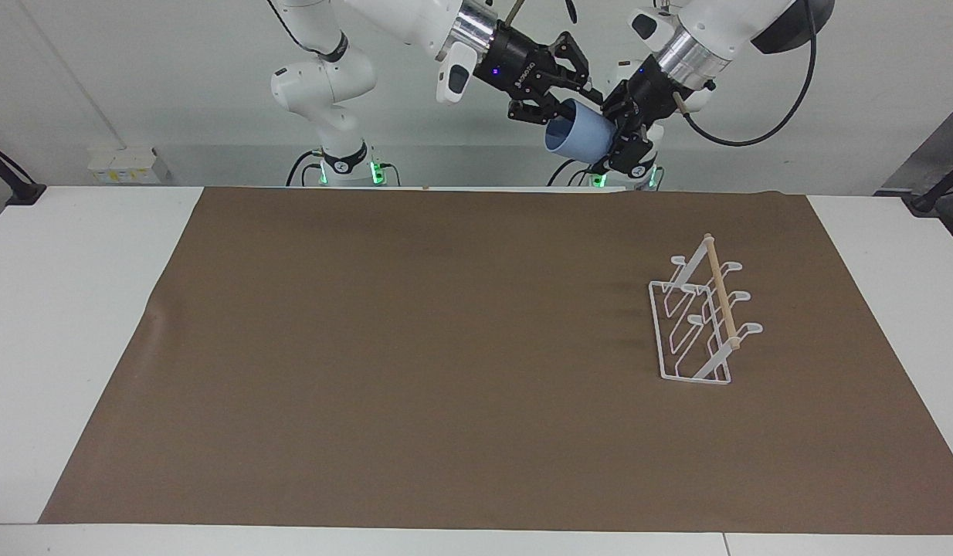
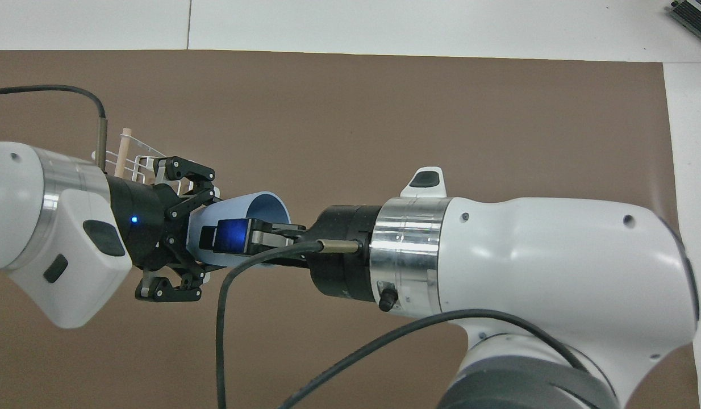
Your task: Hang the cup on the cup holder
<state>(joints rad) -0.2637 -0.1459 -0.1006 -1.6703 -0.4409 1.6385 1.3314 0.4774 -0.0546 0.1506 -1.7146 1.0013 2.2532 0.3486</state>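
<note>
Cup (image 1: 578,138) is hanging on its side in the air over the robots' edge of the tabletop (image 1: 75,324) in the facing view, pinched at its base by the left gripper (image 1: 617,140), while the right gripper (image 1: 568,86) is spreading its jaws at the rim. Cup holder (image 1: 704,320) is standing toward the left arm's end.

Overhead, the right gripper's (image 2: 231,237) jaws are straddling the cup's (image 2: 259,208) rim, one inside, and the left gripper's (image 2: 194,227) jaws are clamping its base.

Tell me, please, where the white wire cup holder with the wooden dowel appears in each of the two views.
Facing view: the white wire cup holder with a light wooden dowel stands in the open on the brown mat, toward the left arm's end of the table.
Overhead view: only its top shows, above the left arm's wrist at the picture's left edge.
Shared landmark: the light-blue plastic cup in the air between the two claws.
</note>
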